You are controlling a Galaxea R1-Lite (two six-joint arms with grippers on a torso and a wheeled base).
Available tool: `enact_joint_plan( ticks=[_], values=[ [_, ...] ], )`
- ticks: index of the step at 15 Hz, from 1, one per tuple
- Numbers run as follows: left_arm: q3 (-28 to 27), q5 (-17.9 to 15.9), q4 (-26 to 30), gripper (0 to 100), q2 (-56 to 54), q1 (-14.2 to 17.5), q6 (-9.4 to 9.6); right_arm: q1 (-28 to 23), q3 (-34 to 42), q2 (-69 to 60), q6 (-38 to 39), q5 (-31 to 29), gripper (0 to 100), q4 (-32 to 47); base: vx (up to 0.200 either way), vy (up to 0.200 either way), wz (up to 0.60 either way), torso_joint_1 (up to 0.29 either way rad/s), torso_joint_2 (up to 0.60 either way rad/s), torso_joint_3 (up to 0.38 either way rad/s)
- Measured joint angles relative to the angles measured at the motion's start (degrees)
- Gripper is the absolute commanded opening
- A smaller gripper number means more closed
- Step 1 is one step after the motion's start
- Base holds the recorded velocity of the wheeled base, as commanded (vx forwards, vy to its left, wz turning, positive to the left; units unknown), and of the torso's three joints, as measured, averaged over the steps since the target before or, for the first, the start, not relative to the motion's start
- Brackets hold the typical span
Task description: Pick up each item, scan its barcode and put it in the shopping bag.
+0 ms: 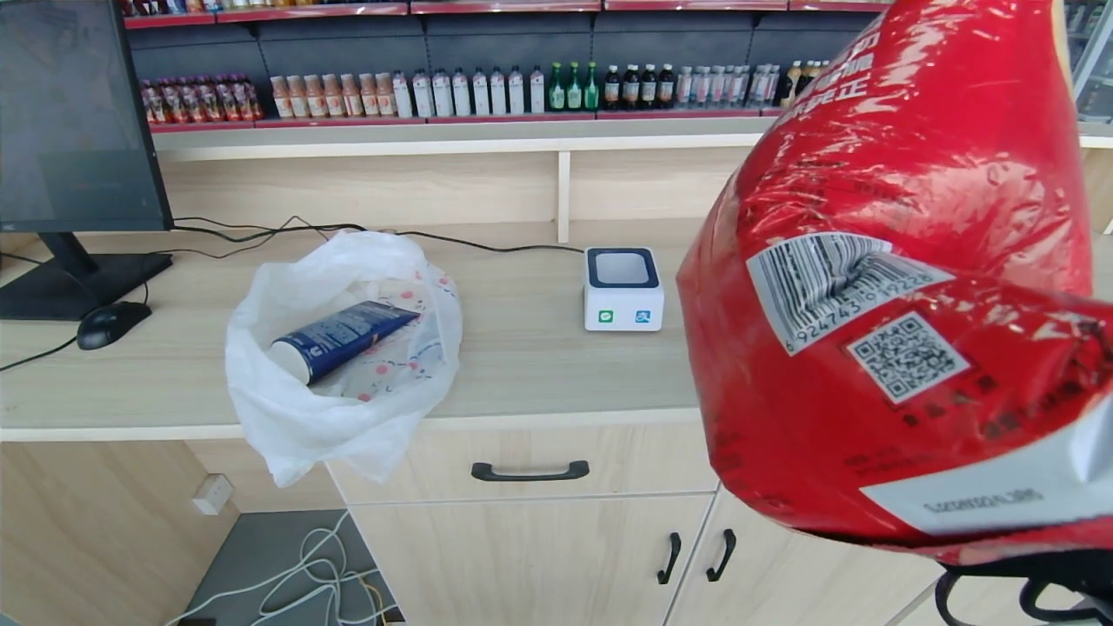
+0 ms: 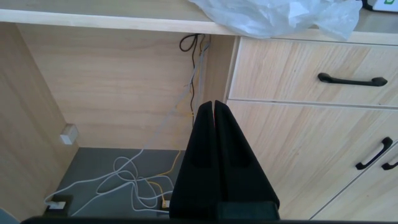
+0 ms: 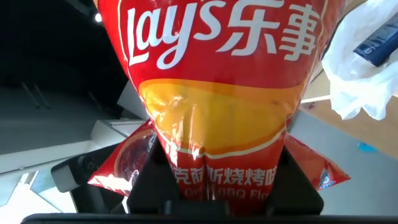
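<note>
A big red chip bag hangs close to the head camera at the right, its barcode and QR code facing me. My right gripper is shut on the chip bag's lower end, pinching it between black fingers. A white barcode scanner sits mid-counter. The white shopping bag lies open at the counter's front edge with a blue tube inside. My left gripper is shut and empty at about counter height, in front of the cabinet.
A monitor and a black mouse stand at the counter's left. Cables run along the back. Shelves of bottles line the far wall. Drawer and door handles face me; loose cables lie on the floor below.
</note>
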Motion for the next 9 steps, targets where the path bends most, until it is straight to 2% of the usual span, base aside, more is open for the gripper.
enact_joint_plan(
  ticks=[9],
  values=[
    [0.00,0.00,0.00,0,0.02,0.02,-0.05,0.33,2.39,-1.13,-3.80,2.57,0,0.05,0.000,0.000,0.00,0.000,0.00,0.000]
  ],
)
